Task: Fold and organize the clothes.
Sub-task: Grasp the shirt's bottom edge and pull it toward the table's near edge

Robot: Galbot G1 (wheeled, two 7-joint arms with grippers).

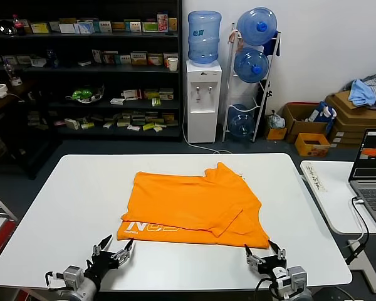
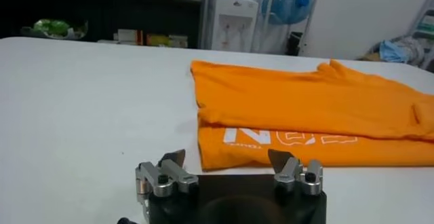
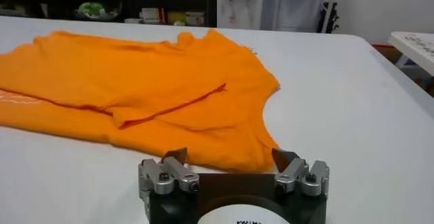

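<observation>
orange t-shirt (image 1: 194, 204), partly folded, lies just ahead of both jaws; left gripper (image 1: 114, 249) and right gripper (image 1: 264, 253) gape wide, empty, poised for its near hem.

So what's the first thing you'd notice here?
The bright orange cotton T-shirt, partly folded, lies in the middle of the white table, white lettering showing along its near edge. Two metal grippers wait at the table's near edge, jaws open: the left gripper by the lettered corner, the right gripper by the other corner.
</observation>
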